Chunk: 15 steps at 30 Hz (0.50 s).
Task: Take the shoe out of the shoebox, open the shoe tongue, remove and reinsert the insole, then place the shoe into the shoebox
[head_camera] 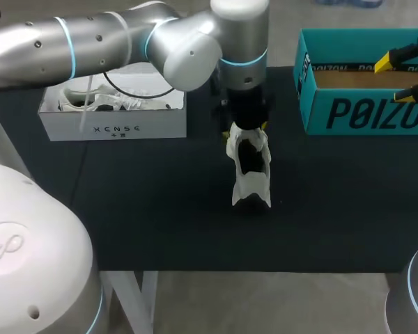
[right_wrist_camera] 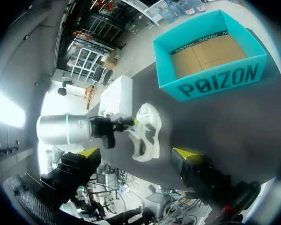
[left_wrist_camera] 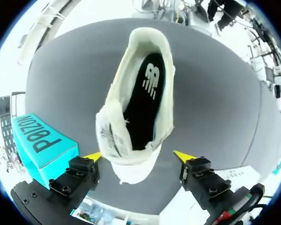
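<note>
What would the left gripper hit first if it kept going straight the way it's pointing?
The white shoe: its end sits right ahead of the left gripper, between the open fingers. Depth is unclear, so the fingers might pass either side of it.

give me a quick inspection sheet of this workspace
surface: black table.
job's things: white shoe on the table, black insole inside it; teal shoebox open, nothing in it.
clutter: white box holding another white shoe.
grippers: left gripper open, the shoe's end between its fingers; right gripper open above the teal shoebox.
cables: black cable looping by the left arm.
surroundings: a lab with chairs, shelves and equipment.
</note>
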Each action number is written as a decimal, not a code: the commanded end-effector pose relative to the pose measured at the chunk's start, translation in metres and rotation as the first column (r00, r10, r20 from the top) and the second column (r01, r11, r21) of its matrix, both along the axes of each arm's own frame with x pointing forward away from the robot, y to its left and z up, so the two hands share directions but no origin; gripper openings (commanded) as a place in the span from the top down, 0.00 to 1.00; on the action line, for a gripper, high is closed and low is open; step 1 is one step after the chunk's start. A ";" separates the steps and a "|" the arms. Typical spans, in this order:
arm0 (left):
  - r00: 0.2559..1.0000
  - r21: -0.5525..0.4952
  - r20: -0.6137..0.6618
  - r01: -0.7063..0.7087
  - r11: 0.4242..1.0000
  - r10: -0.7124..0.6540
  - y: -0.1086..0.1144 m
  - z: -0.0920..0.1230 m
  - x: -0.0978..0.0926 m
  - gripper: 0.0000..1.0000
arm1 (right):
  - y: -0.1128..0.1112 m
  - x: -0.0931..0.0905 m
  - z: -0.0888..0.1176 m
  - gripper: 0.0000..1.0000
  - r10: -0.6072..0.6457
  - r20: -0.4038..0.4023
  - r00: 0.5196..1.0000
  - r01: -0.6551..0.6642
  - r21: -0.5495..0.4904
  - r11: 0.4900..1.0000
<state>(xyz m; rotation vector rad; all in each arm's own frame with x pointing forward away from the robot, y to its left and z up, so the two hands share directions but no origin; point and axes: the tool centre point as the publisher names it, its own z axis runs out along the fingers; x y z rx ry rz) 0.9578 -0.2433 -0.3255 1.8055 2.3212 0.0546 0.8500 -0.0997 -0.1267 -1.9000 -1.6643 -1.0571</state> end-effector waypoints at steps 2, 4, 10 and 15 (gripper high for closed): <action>0.999 -0.042 0.022 -0.028 0.999 0.029 0.006 0.014 0.009 0.67 | 0.000 -0.001 0.000 0.00 -0.002 -0.001 1.000 0.002 -0.002 1.000; 0.999 -0.040 0.039 -0.032 0.999 0.033 0.006 0.018 0.011 1.00 | 0.000 -0.001 0.000 0.00 -0.002 -0.001 1.000 0.002 -0.002 1.000; 0.998 -0.063 0.036 -0.048 0.997 0.051 0.006 0.021 0.015 1.00 | 0.000 -0.001 0.000 0.00 -0.002 -0.001 1.000 0.002 -0.002 1.000; 0.998 -0.093 0.005 -0.068 0.993 0.069 -0.002 0.024 0.010 1.00 | 0.000 -0.001 0.000 0.00 -0.002 -0.001 1.000 0.002 -0.002 1.000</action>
